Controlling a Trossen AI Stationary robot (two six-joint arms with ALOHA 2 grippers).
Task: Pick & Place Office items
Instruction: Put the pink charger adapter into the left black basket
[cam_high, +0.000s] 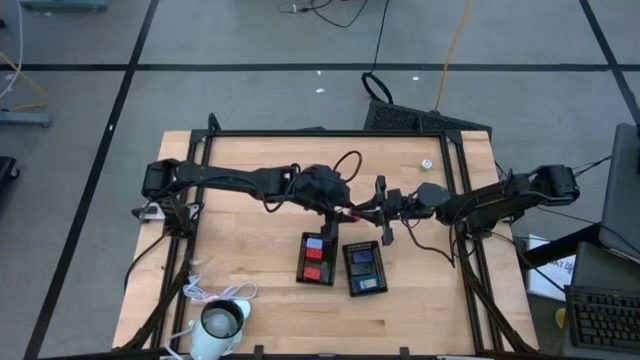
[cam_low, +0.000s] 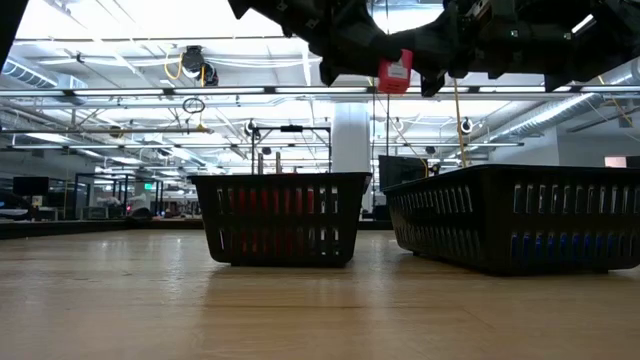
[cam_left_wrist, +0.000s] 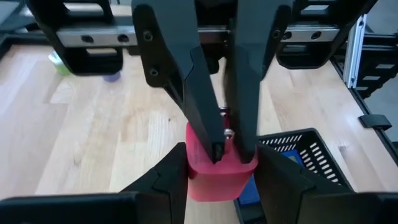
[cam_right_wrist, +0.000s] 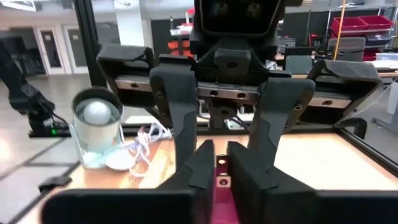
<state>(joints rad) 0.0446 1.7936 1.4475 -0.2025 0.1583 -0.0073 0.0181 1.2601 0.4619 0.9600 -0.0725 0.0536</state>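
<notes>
A red block (cam_low: 394, 71) hung in mid-air above the table (cam_high: 260, 250), pinched from both sides where the two grippers met over its middle. The left gripper (cam_high: 352, 212) clamped it from one side, the right gripper (cam_high: 380, 213) from the other, fingers interleaved around the same piece; in the left wrist view the block (cam_left_wrist: 219, 168) sat wedged between that arm's own fingers while the opposing pair closed on it from above. Just below and in front of the joined grippers stood two black trays: the left tray (cam_high: 317, 259) with red blocks (cam_high: 314, 262) and a light blue one (cam_high: 315, 243), the right tray (cam_high: 365, 268) with blue pieces (cam_high: 364, 268). Well off toward the left arm's side, near the table's front edge, stood a white cup (cam_high: 221, 323) with a cord (cam_high: 205, 293).
</notes>
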